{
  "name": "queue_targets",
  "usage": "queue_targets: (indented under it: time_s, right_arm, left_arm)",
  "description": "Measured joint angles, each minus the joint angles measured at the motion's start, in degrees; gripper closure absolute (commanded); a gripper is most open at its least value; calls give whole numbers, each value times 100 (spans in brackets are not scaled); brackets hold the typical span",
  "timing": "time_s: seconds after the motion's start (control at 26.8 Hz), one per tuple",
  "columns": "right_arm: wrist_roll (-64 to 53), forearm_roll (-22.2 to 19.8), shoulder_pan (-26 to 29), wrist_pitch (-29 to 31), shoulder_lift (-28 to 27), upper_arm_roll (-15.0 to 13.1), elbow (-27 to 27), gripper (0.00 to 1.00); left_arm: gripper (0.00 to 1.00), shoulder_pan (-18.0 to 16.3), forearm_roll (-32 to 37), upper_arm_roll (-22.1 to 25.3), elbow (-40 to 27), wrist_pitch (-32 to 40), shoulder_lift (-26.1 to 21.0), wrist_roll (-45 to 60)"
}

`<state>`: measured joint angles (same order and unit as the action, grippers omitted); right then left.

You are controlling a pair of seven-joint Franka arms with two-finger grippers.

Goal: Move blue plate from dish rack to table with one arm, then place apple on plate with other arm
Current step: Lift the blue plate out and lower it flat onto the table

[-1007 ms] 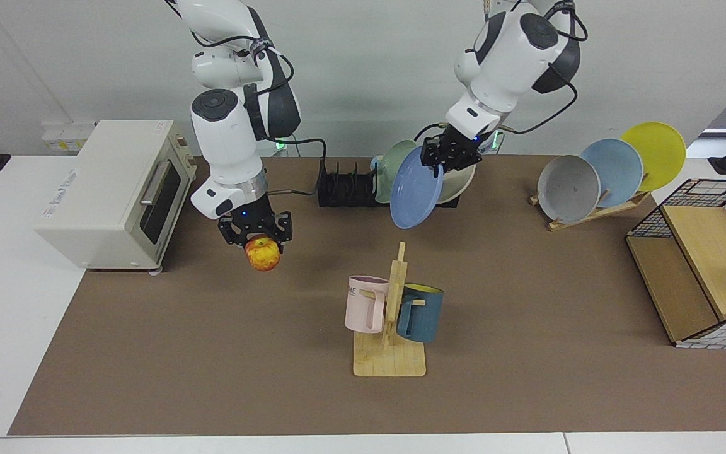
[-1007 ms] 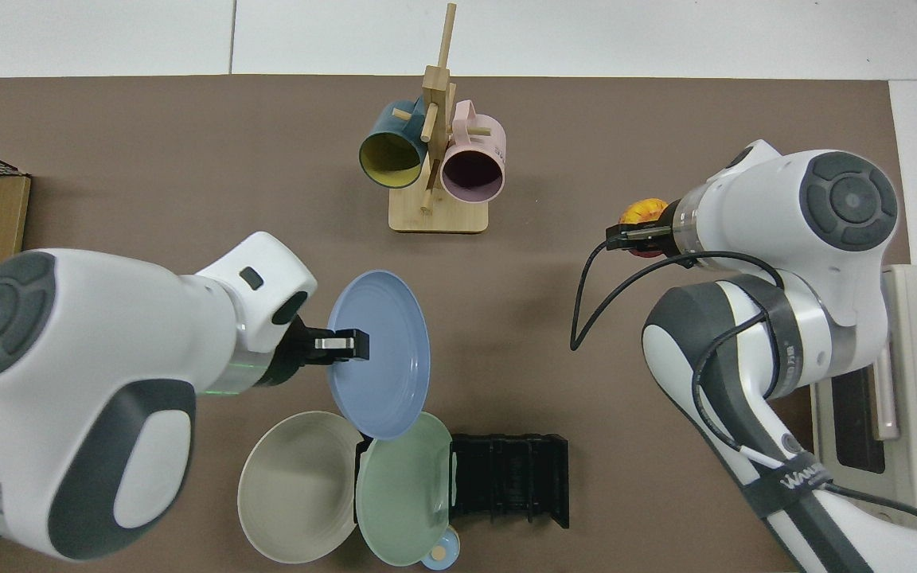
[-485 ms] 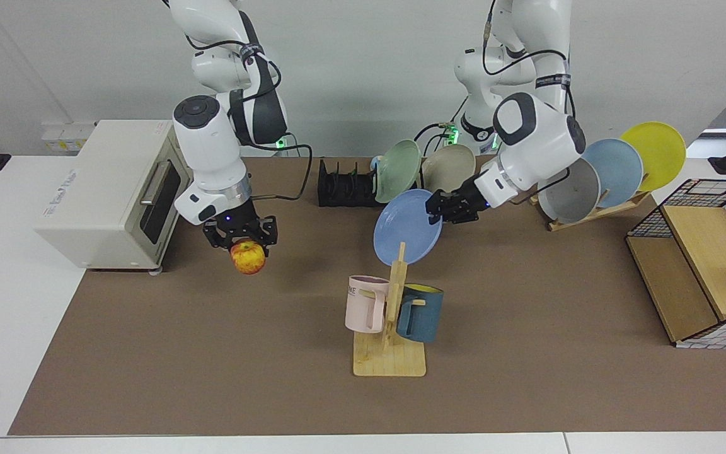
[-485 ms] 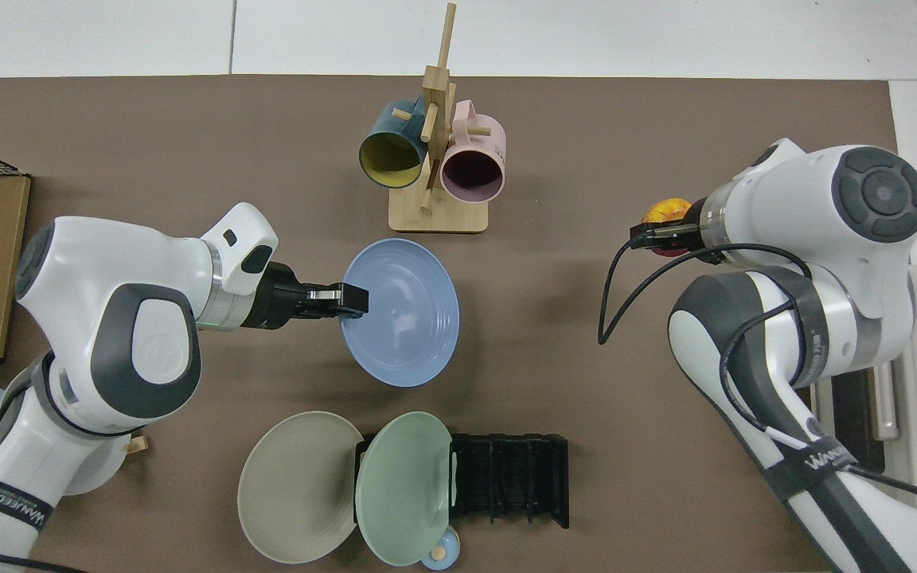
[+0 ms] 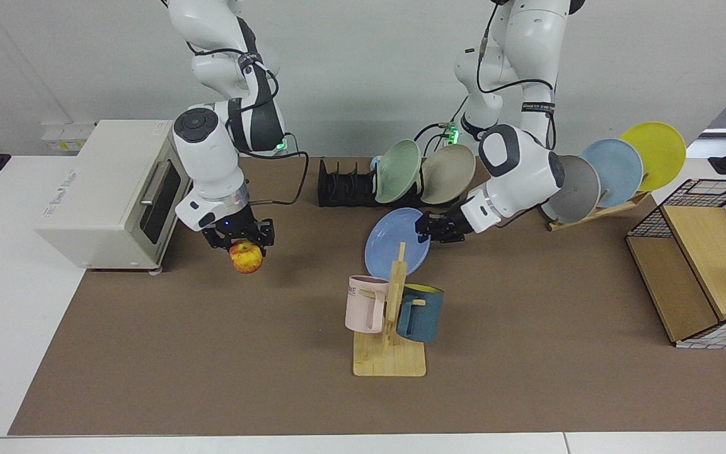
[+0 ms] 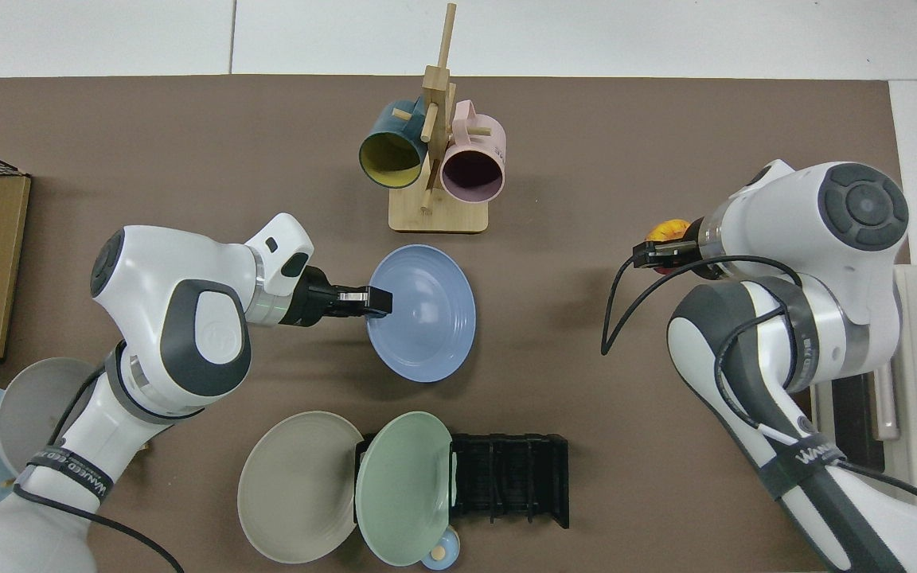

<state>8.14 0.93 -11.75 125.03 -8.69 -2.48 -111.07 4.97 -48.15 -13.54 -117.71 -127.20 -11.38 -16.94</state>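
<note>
Periwinkle-blue plate (image 5: 397, 243) hangs tilted above the brown mat of the table (image 5: 212, 353), out of the dish rack (image 5: 345, 186), with the left gripper (image 5: 429, 228) pinching its rim from the right side of the facing view. In that view the wooden post of the mug tree (image 5: 392, 328) crosses the plate's lower edge and hides part of it, so whether the plate touches the mat cannot be told. From above, the blue plate (image 6: 422, 313) sits between the mug tree (image 6: 436, 171) and the dish rack (image 6: 506, 479), and the left gripper (image 6: 375, 301) overlaps its rim; the lower finger is hidden under the plate.

Right gripper (image 5: 241, 238) hovers above the mat just near the toaster oven (image 5: 114, 192), jaws closed around the apple (image 5: 245, 257), which hangs below the fingers. In the top view the apple (image 6: 663, 230) is mostly covered by the right gripper (image 6: 656, 255) and wrist, with only a yellow-red sliver showing.

2 plates remain at the rack's right end, a green plate (image 5: 398, 171) and a beige plate (image 5: 448, 173); they hide most of that part of the rack. A small pale-blue object behind the green plate is too covered to identify. On the far right, a grey plate (image 5: 576, 189) on a wooden stand is partly hidden by the left arm's elbow.
</note>
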Motion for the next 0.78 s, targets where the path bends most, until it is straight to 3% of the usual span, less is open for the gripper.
queue_targets:
  time_s: [0.07, 0.3, 0.52, 0.78]
  right_arm:
    - [0, 0, 0, 87, 12, 0, -97, 100]
    - [5, 5, -20, 228, 78, 27, -269, 100]
    - [109, 7, -157, 231, 135, 46, -281, 100]
    - [155, 12, -225, 287, 156, 48, -238, 100]
  left_arm:
    - [75, 43, -18, -49, -7, -37, 0, 17]
    - [42, 144, -26, -132, -10, -146, 1, 238]
    - [19, 168, -26, -136, -10, -235, 4, 285]
    - [11, 167, 82, -121, 46, -300, 35, 432]
